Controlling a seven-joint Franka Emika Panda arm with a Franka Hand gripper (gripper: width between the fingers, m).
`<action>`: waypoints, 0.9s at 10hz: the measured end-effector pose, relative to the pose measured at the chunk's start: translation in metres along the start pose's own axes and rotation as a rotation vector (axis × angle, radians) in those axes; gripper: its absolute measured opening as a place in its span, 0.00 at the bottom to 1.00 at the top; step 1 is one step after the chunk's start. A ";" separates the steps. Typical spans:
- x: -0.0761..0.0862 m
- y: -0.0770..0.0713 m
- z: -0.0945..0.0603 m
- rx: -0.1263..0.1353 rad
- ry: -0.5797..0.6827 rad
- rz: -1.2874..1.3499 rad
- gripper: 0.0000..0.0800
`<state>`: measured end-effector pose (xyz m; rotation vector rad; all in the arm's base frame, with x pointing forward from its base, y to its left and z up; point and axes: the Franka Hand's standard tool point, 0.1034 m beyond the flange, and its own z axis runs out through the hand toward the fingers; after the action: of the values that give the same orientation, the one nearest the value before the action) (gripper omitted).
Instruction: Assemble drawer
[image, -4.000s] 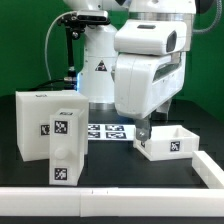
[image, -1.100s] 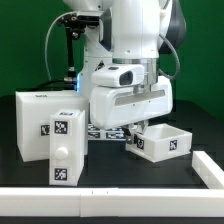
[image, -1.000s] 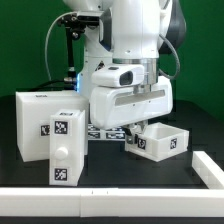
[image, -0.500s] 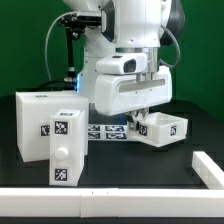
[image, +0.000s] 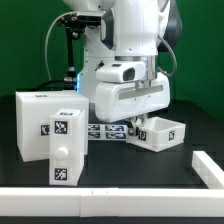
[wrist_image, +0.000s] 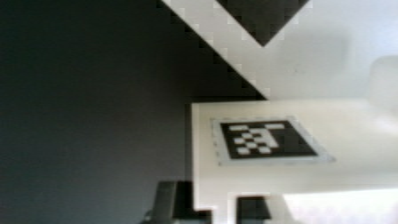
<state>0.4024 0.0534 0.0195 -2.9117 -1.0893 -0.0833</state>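
Drawer tray (image: 163, 132) — wall between gripper (wrist_image: 210, 204) jaws

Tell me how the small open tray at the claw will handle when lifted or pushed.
The tray looks thin-walled, hollow plastic: probably stiff and light. The claw pinches only one smooth wall, so it may swivel or slip. Low and boxy, it should slide rather than tip if pushed.

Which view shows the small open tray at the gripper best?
The exterior view: the open tray shows nearly whole, with its hollow, its tag and the gripper at its wall. The wrist view shows only its tagged wall, close and blurred, with the fingers on it.
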 end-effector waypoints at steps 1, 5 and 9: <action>0.000 0.000 0.000 0.000 0.000 0.000 0.26; 0.000 0.008 -0.034 0.003 -0.042 0.001 0.78; 0.003 0.012 -0.053 0.002 -0.058 0.014 0.81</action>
<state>0.4107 0.0434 0.0722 -2.9368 -1.0767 0.0034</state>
